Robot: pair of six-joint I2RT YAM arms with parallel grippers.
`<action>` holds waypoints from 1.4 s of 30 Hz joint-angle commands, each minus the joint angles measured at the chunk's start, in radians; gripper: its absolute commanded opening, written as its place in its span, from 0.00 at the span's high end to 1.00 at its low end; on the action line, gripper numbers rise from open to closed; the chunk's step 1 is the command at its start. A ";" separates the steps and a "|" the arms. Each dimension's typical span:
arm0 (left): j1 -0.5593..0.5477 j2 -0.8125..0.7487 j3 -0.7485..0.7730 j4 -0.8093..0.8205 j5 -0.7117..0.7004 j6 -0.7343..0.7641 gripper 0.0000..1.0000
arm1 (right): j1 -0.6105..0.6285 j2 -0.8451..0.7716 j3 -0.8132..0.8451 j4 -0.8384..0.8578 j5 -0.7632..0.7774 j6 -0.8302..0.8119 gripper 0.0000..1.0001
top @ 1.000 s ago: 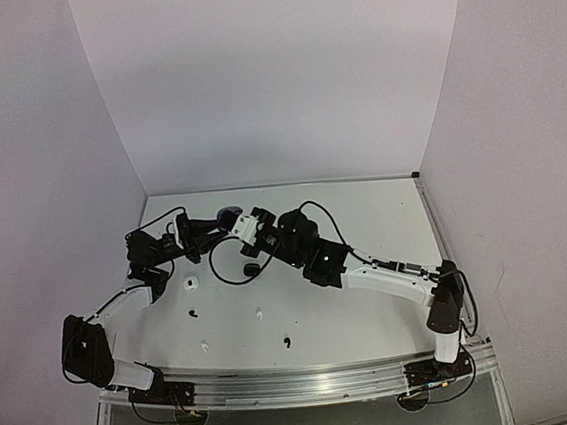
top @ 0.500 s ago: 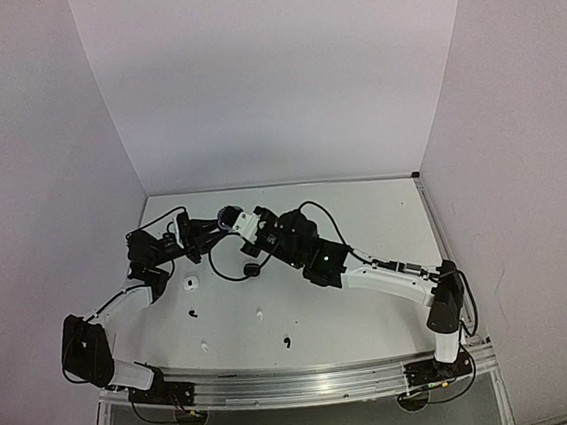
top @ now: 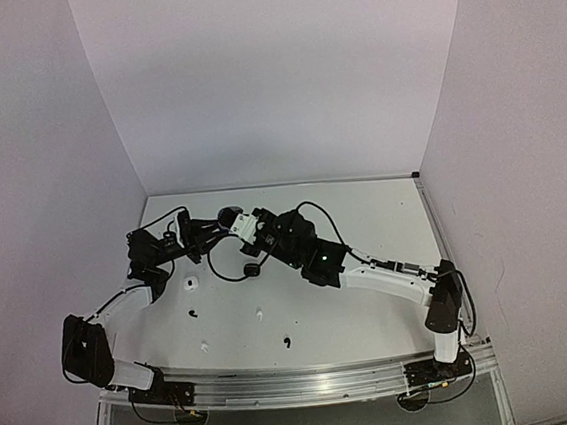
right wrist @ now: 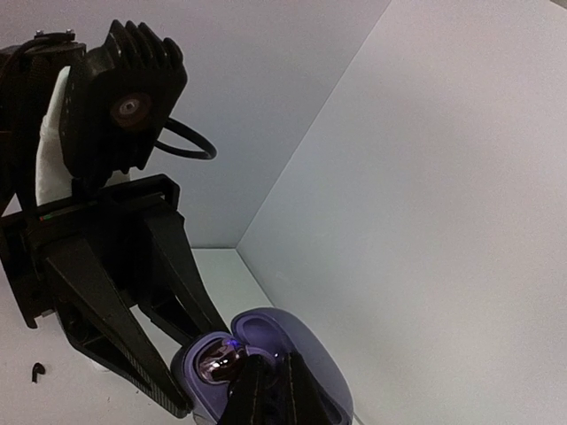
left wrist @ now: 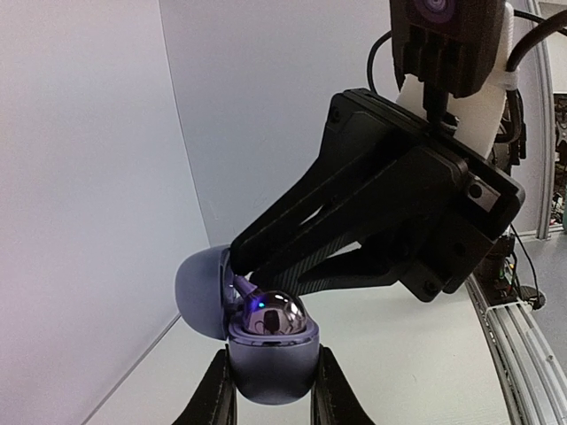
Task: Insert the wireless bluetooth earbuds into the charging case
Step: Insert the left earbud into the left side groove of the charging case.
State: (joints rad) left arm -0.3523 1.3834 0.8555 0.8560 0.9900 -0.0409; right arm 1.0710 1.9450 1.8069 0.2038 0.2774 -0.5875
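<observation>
Two tools meet over the far middle of the white bench [top: 364,215] in the top view. My left arm bends out at the elbow and swings its forearm rightward. My right arm stretches diagonally from its near-right base. The left tool [top: 218,225] and the right tool [top: 237,220] come tip to tip at a dark round lump, the lavender-grey pebble-shaped plastic charging case [top: 230,215]. From here I cannot read either tool's opening.

Left wrist view: the left tool [left wrist: 268,391] is clamped on the base of the charging case [left wrist: 266,367], one finger on each flank. The case sits mouth-up, its domed lid [left wrist: 199,292] hinged open to the left. A mirror-bright silvery earbud [left wrist: 270,317] sits in the base, rounded back upward. The right tool [left wrist: 239,262] reaches in from the upper right, its tapered fingers converging between lid and bud.

Right wrist view: the right tool [right wrist: 270,391] shows only a thin slit between its fingers; whether they are fully together, or pinch anything, I cannot tell. Its tips are over the open case [right wrist: 310,363], beside the silvery bud [right wrist: 215,365]. The left tool [right wrist: 195,376] grips the case from the left. One tiny black earbud [right wrist: 36,372] lies on the bench [right wrist: 35,409], well apart.
</observation>
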 commanded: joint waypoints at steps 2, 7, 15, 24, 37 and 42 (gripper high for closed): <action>0.005 -0.012 0.021 0.069 -0.022 -0.017 1.00 | -0.013 0.016 0.013 -0.080 0.007 -0.018 0.90; 0.006 -0.011 0.022 0.068 -0.026 -0.019 1.00 | -0.011 0.014 0.013 -0.095 -0.006 -0.024 0.85; 0.009 -0.016 0.016 0.052 -0.032 -0.015 1.00 | -0.012 -0.023 0.001 -0.112 -0.048 0.004 0.82; 0.010 -0.016 0.017 0.018 -0.017 0.005 1.00 | -0.039 -0.090 0.037 -0.122 -0.224 0.191 0.80; 0.009 -0.010 0.037 -0.054 0.059 0.091 1.00 | -0.100 -0.046 0.115 -0.166 -0.307 0.389 0.77; 0.010 -0.003 0.045 -0.054 0.066 0.093 1.00 | -0.093 -0.020 0.144 -0.170 -0.332 0.379 0.76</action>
State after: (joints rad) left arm -0.3435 1.3846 0.8562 0.8001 1.0292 0.0296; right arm 0.9670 1.9007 1.8966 0.0363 -0.0140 -0.2302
